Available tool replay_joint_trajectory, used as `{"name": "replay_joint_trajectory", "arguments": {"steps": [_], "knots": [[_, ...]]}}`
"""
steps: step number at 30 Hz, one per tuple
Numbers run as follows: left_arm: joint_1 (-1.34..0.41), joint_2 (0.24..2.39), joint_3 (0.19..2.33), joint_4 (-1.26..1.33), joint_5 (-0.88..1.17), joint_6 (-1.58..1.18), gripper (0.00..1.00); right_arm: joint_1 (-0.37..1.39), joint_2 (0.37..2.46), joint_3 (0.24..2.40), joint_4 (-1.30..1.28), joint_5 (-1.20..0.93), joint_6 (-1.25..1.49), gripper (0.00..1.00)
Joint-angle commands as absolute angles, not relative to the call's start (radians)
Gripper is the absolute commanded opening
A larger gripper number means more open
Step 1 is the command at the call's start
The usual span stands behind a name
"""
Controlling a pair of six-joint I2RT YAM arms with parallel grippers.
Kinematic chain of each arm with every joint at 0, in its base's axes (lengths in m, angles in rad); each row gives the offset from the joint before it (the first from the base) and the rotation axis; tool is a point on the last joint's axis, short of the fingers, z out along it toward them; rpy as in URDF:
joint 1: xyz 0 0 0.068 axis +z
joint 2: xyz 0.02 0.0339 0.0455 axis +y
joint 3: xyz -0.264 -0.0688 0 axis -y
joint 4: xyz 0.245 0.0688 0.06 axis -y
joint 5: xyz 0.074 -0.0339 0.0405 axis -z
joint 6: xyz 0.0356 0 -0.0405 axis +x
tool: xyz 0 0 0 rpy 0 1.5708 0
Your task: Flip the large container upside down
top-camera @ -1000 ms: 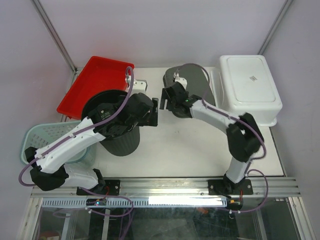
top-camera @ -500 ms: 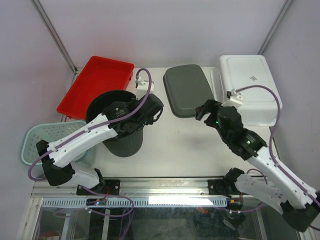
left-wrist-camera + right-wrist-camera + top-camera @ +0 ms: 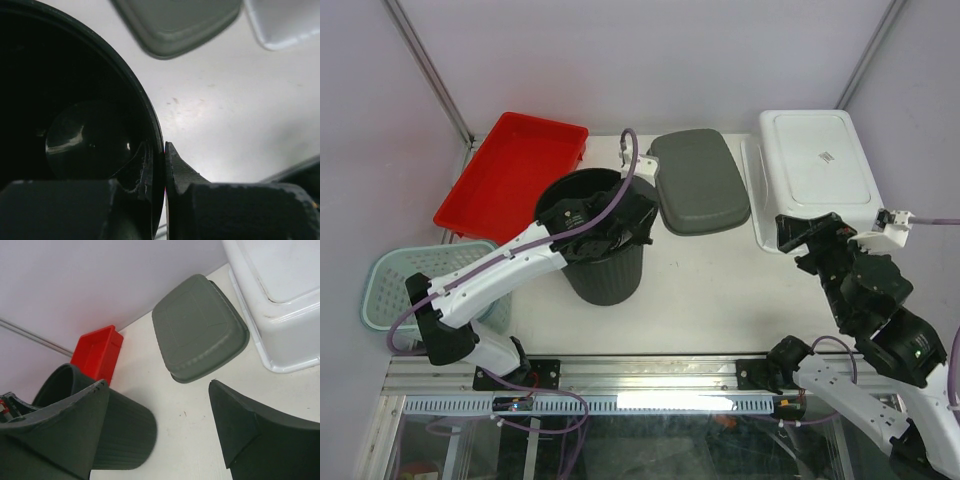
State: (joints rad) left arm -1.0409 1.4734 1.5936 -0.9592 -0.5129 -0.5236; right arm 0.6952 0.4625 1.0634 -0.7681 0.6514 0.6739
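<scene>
You have the left gripper (image 3: 159, 150) clamped on the rim of the dark bin (image 3: 605, 275), with 1 finger inside the wall and 1 outside. The bin stands mouth up on the table (image 3: 720, 290), left of centre, just in front of the red tray (image 3: 510, 170) and beside the grey basin (image 3: 700, 180). Your right gripper (image 3: 157, 385) hangs spread wide and empty near the white tub (image 3: 817, 170), well apart from the bin.
</scene>
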Motion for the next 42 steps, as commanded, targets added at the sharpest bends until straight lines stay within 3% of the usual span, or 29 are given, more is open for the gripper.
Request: {"name": "replay_joint_trajectory", "arguments": {"steps": [1,6,10,18,26,28,31,35,42], "knots": [[-1.084,1.484,1.683,-0.735,-0.199,-0.518,0.0,0.693,0.455,1.125,-0.764,0.592,0.699,0.84],[-1.097,1.493,1.741,-0.625,-0.046,-0.561,0.0,0.693,0.446,1.186,-0.797,0.64,0.758,0.84],[-1.097,1.45,1.709,-0.521,0.027,-0.611,0.0,0.691,0.384,1.161,-0.679,0.637,0.724,0.84],[-0.949,1.342,1.417,-0.306,0.245,-0.704,0.0,0.69,0.541,1.217,-0.771,0.54,0.706,0.87],[-0.798,1.2,1.122,-0.255,0.302,-0.669,0.0,0.691,0.635,1.07,-0.654,0.321,0.713,0.89],[-0.721,1.169,1.049,-0.24,0.326,-0.659,0.17,0.691,0.658,1.03,-0.61,0.277,0.729,0.89],[-0.677,1.154,0.976,-0.243,0.305,-0.631,0.29,0.691,0.685,1.003,-0.626,0.3,0.763,0.87],[-0.675,1.183,0.926,-0.246,0.283,-0.603,0.53,0.691,0.691,0.984,-0.699,0.412,0.799,0.87],[-0.674,1.204,0.998,-0.349,0.222,-0.552,0.76,0.691,0.647,0.963,-0.867,0.44,0.85,0.88]]}}
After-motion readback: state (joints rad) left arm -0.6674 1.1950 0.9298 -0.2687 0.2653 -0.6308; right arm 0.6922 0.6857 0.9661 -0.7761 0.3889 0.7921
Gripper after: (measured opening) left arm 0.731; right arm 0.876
